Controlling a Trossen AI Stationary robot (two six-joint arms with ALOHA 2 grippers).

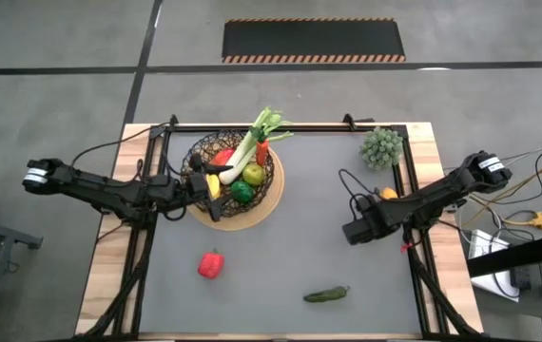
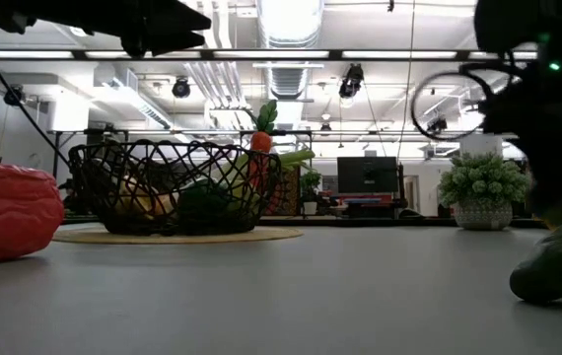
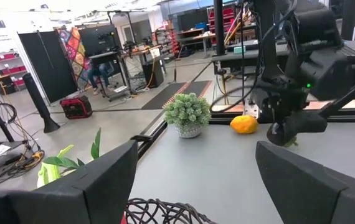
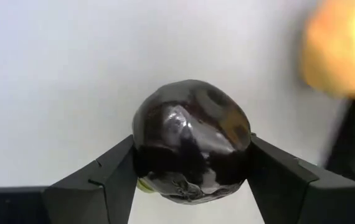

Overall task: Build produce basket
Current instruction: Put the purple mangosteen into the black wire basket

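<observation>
The dark wire basket point(image 1: 195, 157) stands on its tan disc at the table's far left, holding a leek point(image 1: 252, 142), a carrot point(image 1: 262, 150), a green apple point(image 1: 253, 174) and other produce. My left gripper point(image 3: 193, 186) hovers open and level over the basket's near-left rim. My right gripper point(image 4: 193, 177) points down near the table's right edge, shut on a dark purple eggplant point(image 4: 193, 140). A red pepper point(image 1: 211, 264) and a dark cucumber point(image 1: 326, 294) lie on the grey mat nearer the front. My right gripper pinches the eggplant between its two fingers, one fingertip point(image 4: 112, 171) and the other point(image 4: 271, 171) on opposite sides of its rounded body point(image 4: 236, 152). The fingers come from above, pointing down. I cannot tell whether the eggplant rests on the mat or is lifted.
A yellow lemon point(image 1: 388, 194) lies at the right edge beside my right arm. A spiky grey-green plant point(image 1: 382, 147) stands at the far right corner. Black frame rails point(image 1: 409, 228) run along the mat's sides. Open mat lies between the basket and the right gripper.
</observation>
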